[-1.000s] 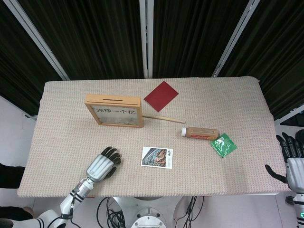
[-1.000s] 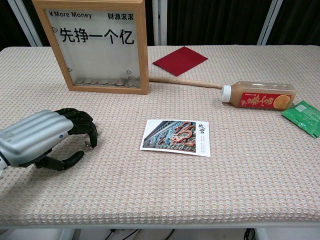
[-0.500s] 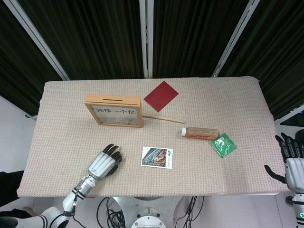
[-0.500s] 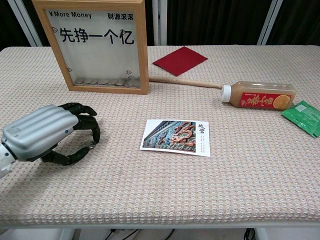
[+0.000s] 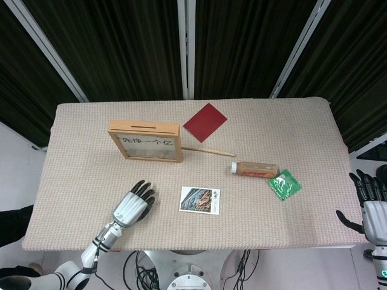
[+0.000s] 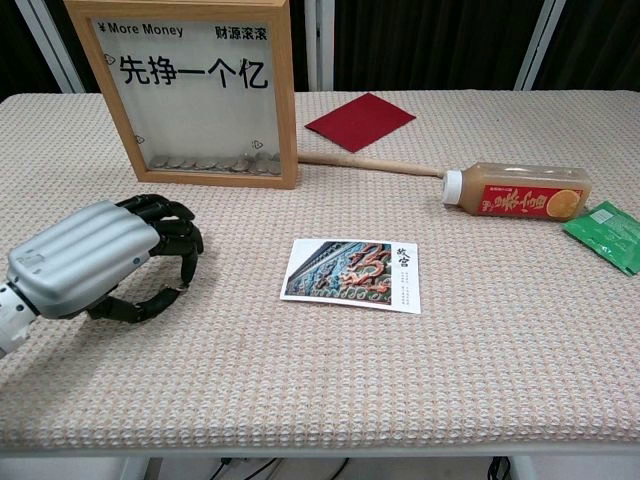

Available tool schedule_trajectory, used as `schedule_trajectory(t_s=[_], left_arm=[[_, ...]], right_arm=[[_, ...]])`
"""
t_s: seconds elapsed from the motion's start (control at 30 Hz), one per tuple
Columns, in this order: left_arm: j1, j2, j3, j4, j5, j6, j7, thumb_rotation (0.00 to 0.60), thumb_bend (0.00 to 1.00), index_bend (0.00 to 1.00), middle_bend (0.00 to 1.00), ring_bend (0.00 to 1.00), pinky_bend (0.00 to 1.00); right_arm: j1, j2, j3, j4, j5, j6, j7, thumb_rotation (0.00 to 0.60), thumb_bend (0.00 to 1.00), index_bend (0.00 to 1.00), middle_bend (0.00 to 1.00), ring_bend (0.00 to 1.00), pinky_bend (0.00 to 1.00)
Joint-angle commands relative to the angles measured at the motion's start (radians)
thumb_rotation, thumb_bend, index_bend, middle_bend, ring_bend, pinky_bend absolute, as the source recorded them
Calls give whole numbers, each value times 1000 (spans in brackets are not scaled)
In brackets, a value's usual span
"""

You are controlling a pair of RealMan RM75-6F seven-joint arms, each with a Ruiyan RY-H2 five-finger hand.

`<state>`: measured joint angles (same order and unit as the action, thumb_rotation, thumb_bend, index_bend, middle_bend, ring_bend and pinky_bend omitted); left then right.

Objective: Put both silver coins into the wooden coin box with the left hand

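The wooden coin box [image 5: 146, 141] stands upright at the back left of the table, its slot on top; in the chest view the wooden coin box [image 6: 195, 90] shows several coins lying along its bottom. My left hand [image 5: 134, 205] is near the front left, palm down, in front of the box and apart from it. In the chest view, the left hand [image 6: 100, 255] has its fingers curled down against the thumb, pinching a silver coin that is almost wholly hidden. No other loose coin shows. My right hand [image 5: 372, 205] hangs off the table's right edge, fingers spread.
A picture postcard [image 6: 352, 275] lies right of the left hand. Behind it are a thin wooden stick [image 6: 370, 163], a red card [image 6: 360, 121], a juice bottle [image 6: 520, 195] on its side and a green packet [image 6: 605, 232] at the far right.
The left hand's fingers curled down and closed against the thumb over a small silver glint on the cloth, and the hand shifted slightly toward the box. The right hand stayed put.
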<state>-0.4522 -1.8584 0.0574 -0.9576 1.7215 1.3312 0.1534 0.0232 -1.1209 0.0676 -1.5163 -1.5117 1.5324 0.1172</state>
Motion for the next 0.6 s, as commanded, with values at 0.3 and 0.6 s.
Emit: schedule_trajectory(t_s=[0.3,0.6], left_arm=[[-3,-11,-4,19,-2,17,-10,600,381,504,306,137,165],[-8,-6,-10,12,-7,23,-9,600,400,533,308,140,165]], right_arm=[[1,4,0,-4,1,-2,-2,600,148,0,0,0,0],[2,6,0,-7,0,-2,-4,600,148,0,0,0,0]])
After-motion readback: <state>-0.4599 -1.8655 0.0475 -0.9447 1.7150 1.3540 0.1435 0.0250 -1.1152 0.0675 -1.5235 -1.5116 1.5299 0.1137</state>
